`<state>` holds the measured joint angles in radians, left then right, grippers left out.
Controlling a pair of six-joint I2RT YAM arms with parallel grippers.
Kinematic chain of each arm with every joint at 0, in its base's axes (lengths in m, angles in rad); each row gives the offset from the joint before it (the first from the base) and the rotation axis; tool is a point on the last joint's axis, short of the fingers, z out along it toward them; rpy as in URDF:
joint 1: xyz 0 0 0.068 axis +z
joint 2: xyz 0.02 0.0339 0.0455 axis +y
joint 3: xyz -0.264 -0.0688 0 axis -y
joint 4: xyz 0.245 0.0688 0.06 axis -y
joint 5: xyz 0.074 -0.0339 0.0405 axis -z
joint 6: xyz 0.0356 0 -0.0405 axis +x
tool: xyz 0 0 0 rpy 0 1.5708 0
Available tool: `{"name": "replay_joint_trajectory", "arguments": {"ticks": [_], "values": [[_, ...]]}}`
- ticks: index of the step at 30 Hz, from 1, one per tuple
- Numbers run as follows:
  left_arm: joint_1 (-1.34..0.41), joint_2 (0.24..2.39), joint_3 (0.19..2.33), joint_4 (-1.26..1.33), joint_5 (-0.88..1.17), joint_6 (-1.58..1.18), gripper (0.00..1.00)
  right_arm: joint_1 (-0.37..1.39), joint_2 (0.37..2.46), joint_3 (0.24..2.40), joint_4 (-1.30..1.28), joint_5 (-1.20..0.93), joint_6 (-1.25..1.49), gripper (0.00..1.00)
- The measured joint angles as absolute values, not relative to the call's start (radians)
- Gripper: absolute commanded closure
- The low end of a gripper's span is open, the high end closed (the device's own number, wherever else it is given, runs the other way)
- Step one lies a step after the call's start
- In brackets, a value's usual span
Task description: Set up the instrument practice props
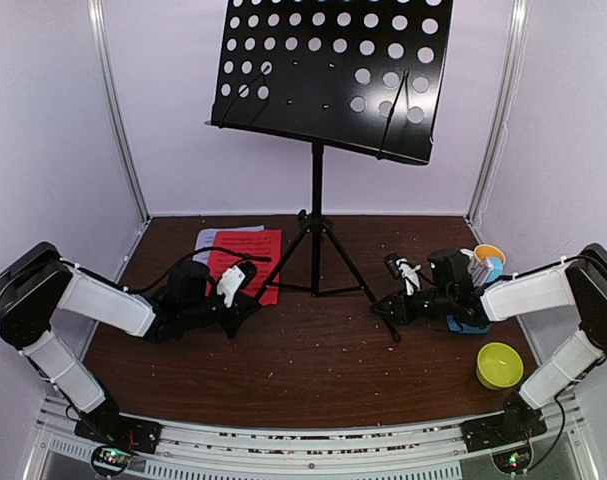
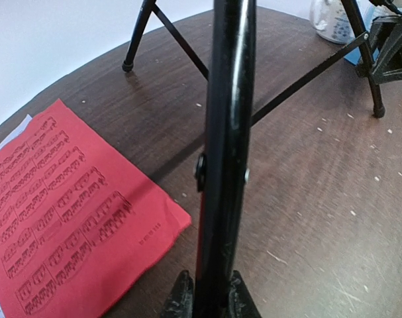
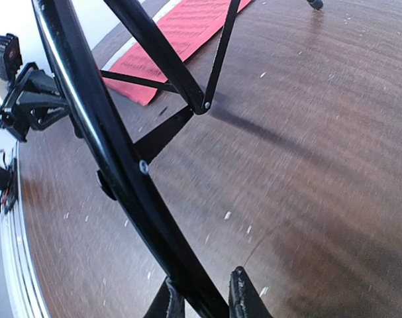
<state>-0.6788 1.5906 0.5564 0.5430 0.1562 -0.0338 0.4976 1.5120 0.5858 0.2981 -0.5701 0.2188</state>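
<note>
The black music stand [image 1: 328, 75] is upright at mid-table on tripod legs. My left gripper [image 1: 249, 297] is shut on the stand's left leg [image 2: 227, 132] close to the table; the fingers press on both sides of it in the left wrist view [image 2: 209, 283]. My right gripper [image 1: 388, 307] is shut on the right leg [image 3: 114, 152], which fills the gap between the fingers in the right wrist view [image 3: 201, 288]. The red sheet [image 1: 251, 262] lies flat over the white sheet [image 1: 219, 238], left of the stand. The blue metronome [image 1: 469, 323] is partly hidden behind my right arm.
A yellow bowl [image 1: 500, 365] sits at the near right. A white mug [image 2: 328, 20] stands by the metronome at the right. White walls with metal posts close in the table at the back and sides. Small crumbs dot the brown table [image 1: 313, 370].
</note>
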Motion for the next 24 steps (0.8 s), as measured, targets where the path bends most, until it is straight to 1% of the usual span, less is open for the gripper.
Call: {"name": "replay_joint_trajectory", "arguments": {"ticks": [5, 8, 12, 19, 24], "values": [[-0.648, 1.651, 0.644, 0.511, 0.125, -0.040, 1.00, 0.488, 1.624, 0.704, 0.310, -0.555, 0.243, 1.00], [-0.641, 1.654, 0.662, 0.488, 0.106, -0.040, 1.00, 0.488, 1.642, 0.731, 0.302, -0.535, 0.243, 1.00], [-0.646, 1.650, 0.653, 0.492, 0.095, -0.040, 1.00, 0.487, 1.619, 0.707, 0.290, -0.510, 0.242, 1.00], [-0.673, 1.579, 0.547, 0.521, 0.109, -0.039, 1.00, 0.485, 1.503, 0.562, 0.320, -0.505, 0.236, 1.00], [-0.673, 1.596, 0.559, 0.527, 0.108, -0.039, 1.00, 0.476, 1.533, 0.593, 0.325, -0.524, 0.239, 1.00]]}}
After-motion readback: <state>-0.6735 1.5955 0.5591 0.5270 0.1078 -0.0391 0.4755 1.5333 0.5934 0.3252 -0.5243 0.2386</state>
